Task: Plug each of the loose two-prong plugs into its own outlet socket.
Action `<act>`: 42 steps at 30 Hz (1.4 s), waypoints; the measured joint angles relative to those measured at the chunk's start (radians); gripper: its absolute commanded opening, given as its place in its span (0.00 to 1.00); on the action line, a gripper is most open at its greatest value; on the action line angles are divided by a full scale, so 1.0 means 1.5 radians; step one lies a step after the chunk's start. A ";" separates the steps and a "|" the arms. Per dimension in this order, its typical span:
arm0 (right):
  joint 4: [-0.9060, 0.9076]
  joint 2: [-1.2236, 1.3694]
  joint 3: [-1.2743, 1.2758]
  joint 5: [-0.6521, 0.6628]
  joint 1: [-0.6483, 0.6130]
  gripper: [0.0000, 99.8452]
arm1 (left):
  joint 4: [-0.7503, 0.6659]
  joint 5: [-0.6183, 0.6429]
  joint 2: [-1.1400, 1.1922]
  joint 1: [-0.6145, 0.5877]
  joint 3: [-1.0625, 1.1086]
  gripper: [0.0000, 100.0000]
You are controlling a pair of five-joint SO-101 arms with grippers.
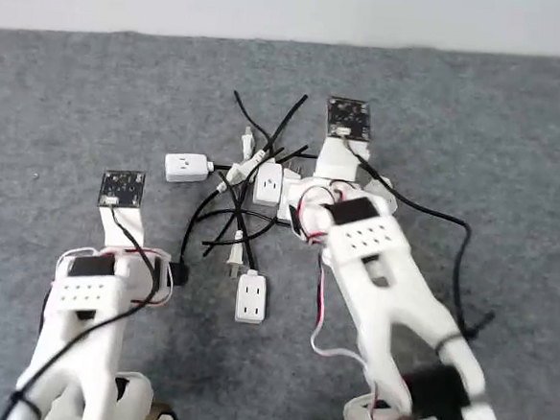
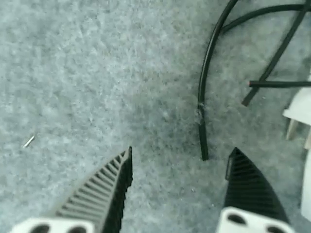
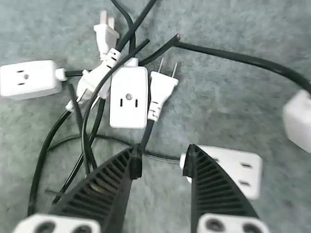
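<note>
Near the middle of the table (image 1: pixel 498 110), black cords (image 1: pixel 224 216) lie crossed over each other in one heap, and we judge that this is why the plugs and sockets point in all directions. Our right tool (image 3: pixel 163 150) hangs released and empty just above this heap. One finger covers a part of a white socket (image 3: pixel 238 167), and the cord of the nearest plug (image 3: pixel 163 86) runs under the other one, so we think this plug is the one to grasp next. Just beside that plug lies the middle socket (image 3: pixel 128 97), its slots facing up. Our left tool (image 2: pixel 182 153) is also released and holds nothing. It hangs over bare table at the side of the heap, next to a cord end (image 2: pixel 203 145), probably to leave room. We count two tools, five sockets, among them the left socket (image 3: pixel 26 79) and the near socket (image 1: pixel 250 299), and at least three plugs, among them the upper plug (image 3: pixel 104 30) and the slanted plug (image 3: pixel 87 83). No plug that we see sits in a socket.
</note>
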 measured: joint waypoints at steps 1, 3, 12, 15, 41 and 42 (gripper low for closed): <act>-0.005 0.031 -0.015 0.000 -0.004 0.15 | -0.004 0.000 0.021 0.000 -0.006 0.29; -0.007 0.093 -0.045 -0.002 -0.011 0.15 | -0.008 0.000 0.052 -0.002 -0.021 0.29; 0.073 0.248 -0.186 0.028 -0.068 0.15 | -0.011 0.000 0.071 -0.024 -0.032 0.29; 0.085 0.260 -0.198 0.030 -0.078 0.15 | -0.011 0.000 0.071 -0.024 -0.032 0.29; 0.329 0.126 -0.213 0.274 -0.144 0.10 | -0.014 0.000 0.076 -0.024 -0.032 0.29; 0.343 0.119 -0.213 0.320 -0.143 0.10 | -0.014 0.000 0.076 -0.024 -0.032 0.29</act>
